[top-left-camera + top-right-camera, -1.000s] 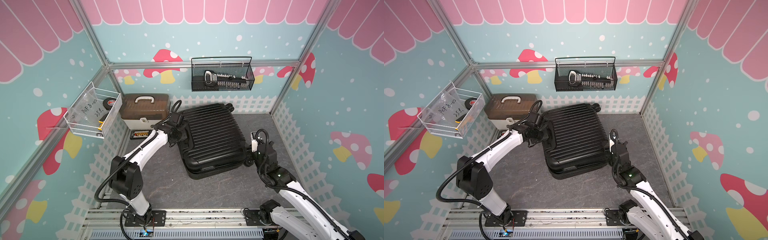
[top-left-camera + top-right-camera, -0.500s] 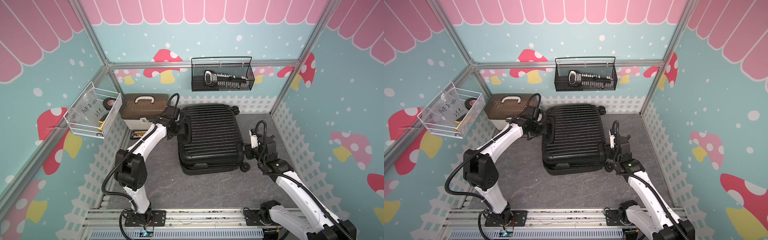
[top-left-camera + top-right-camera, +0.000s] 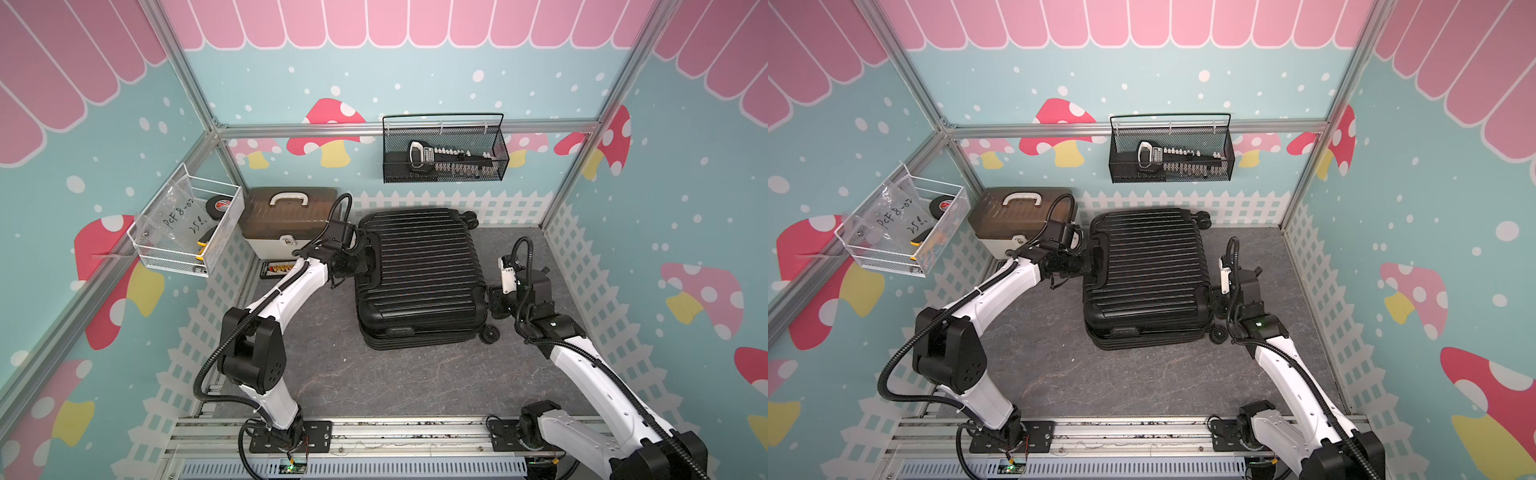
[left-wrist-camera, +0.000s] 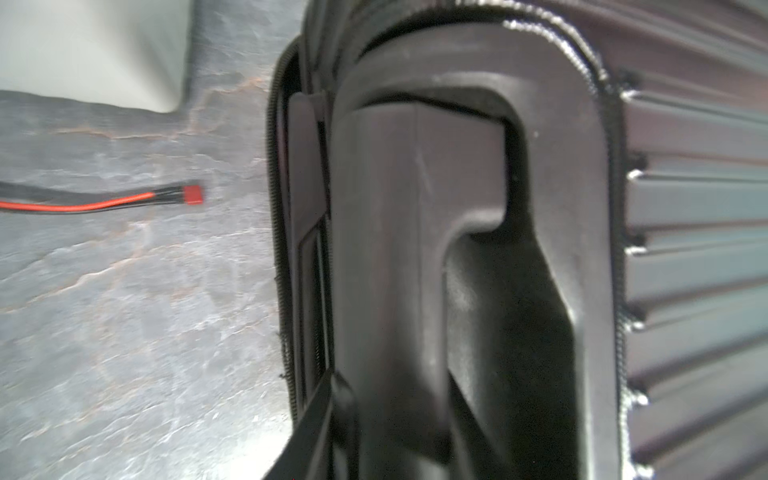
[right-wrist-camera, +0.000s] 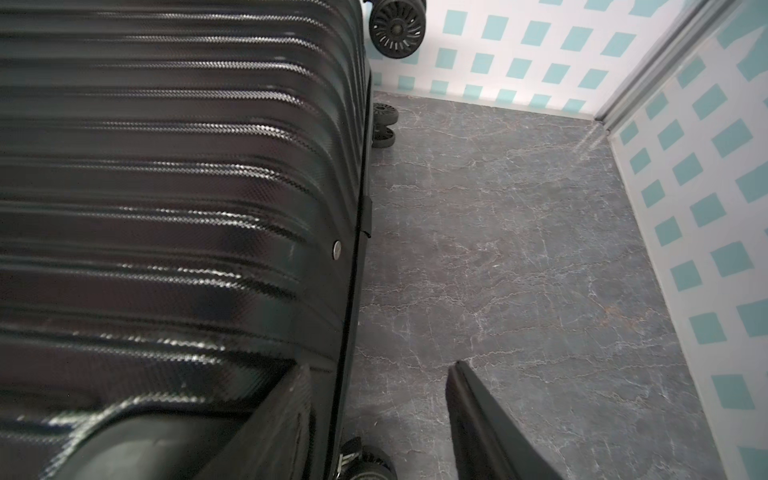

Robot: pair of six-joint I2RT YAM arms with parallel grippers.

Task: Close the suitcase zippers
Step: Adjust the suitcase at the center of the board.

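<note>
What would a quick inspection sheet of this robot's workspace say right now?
Surface: grey marbled mat.
Job's things: black suitcase lies flat, shells together; zipper beside its handle looks unzipped.
Clutter: brown-lidded box and a small tray beside it, in the back corner.
Grippers: left gripper partly open around the handle, hold unclear; right gripper open at the opposite edge.
Cables: black hoses along both arms; loose red-black wire on the mat.
Surroundings: mushroom-print walls; black basket on the back wall, white basket on a side wall.
</note>
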